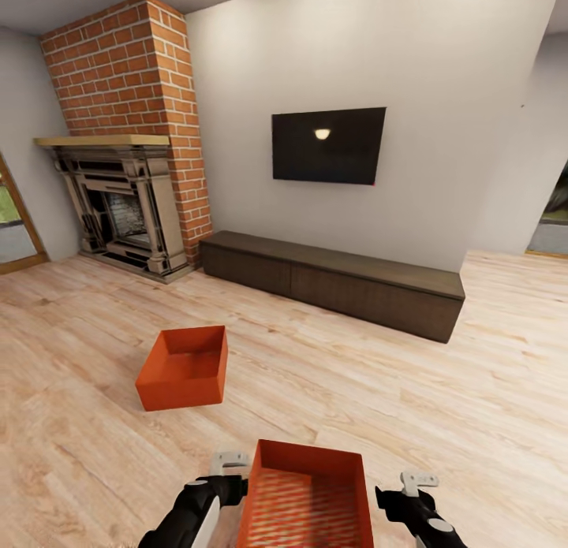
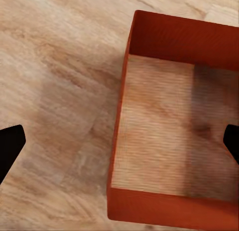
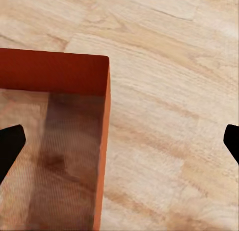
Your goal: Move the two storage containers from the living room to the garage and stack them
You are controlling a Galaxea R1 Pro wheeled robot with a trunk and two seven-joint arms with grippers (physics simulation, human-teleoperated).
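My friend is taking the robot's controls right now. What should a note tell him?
Left gripper: open, straddling the near orange-red open box's left wall.
Right gripper: open, straddling its right wall.
Neither grips yet.
Second orange-red box: farther out on the light wood plank floor, towards the brick fireplace.
Done: nothing; both boxes are in the living room.
Left: carry both to the garage and stack them.

The head view looks down across the living room; both wrist views look closely down on the near container (image 1: 308, 493), sharing it.
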